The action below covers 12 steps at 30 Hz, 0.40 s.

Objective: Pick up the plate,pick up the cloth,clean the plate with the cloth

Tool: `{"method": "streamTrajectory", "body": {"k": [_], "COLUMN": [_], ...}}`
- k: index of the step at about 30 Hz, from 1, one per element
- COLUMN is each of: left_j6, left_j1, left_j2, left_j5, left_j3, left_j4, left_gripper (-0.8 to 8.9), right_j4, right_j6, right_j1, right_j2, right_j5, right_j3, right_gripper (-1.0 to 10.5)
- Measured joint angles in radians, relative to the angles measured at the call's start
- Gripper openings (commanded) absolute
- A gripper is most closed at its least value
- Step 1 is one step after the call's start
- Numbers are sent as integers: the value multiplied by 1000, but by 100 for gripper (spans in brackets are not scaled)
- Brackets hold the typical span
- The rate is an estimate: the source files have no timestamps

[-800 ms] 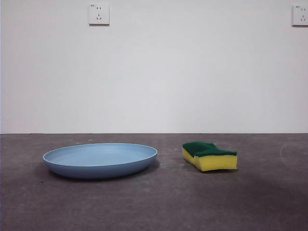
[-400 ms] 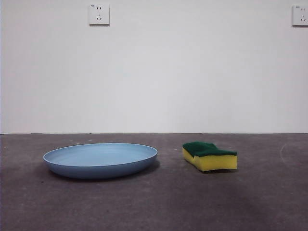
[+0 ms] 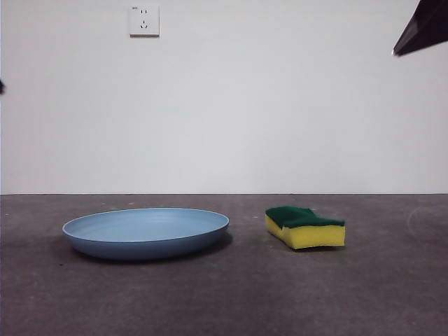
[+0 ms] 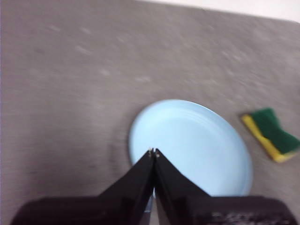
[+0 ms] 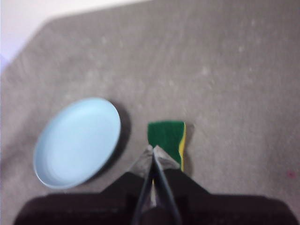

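**Both arms high, jaws together, nothing yet grasped**

The left gripper (image 4: 153, 152) has its two black jaws pressed tip to tip, holding nothing. It hangs well above the plate (image 4: 190, 147), its tips lined up over the plate's near rim in the left wrist view. That placement suits a rim grasp, but the jaws would have to part first.

The right gripper (image 5: 152, 150) is likewise closed to a point and empty. It hangs high over the cloth (image 5: 166, 137), a yellow sponge block lying with its green scouring layer up. In the front view the only clear sign of an arm is a dark tip at the top corner on the cloth's side, far above the table.

Taking the plate as landmark: it sits flat on the grey table (image 3: 224, 294), open side up, its smooth rim free all round. The cloth (image 3: 305, 227) lies beside it, apart from it, with a clear strip of table between them. That gap leaves each arm room to descend without crowding the other. On the white wall behind, a socket (image 3: 143, 20) hangs above the plate.

Neither pick-up has begun.
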State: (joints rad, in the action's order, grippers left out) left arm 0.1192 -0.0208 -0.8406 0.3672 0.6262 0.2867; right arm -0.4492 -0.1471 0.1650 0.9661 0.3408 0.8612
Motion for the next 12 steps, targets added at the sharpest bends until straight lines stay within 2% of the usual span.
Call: {"method": "streamTrajectory", "body": {"k": [1,2,5,6,7,12], "left_j6": [-3,-3,17,32,58,109], "left_j1": [0,0,0,0,0,-24], "left_j2": [-28,-58,-131,-146,-166,-257], "left_j5": [33,67,97,97,97,103], "left_j3": [11,21,40,42,42,90], "left_j4": [0,-2,-27,-40,-66,-105], "left_gripper": [10,67,393,432,437,436], "right_j4": [-11,-15,-16,-16,-16,-13], "right_j6": [12,23,39,40,43,43], "right_j1": [0,0,0,0,0,0], "right_j2": [22,42,77,80,81,81], "right_j5": [0,0,0,-1,-1,-1], "right_j3": [13,24,38,39,39,41], "right_gripper": [19,72,323,392,457,458]}}
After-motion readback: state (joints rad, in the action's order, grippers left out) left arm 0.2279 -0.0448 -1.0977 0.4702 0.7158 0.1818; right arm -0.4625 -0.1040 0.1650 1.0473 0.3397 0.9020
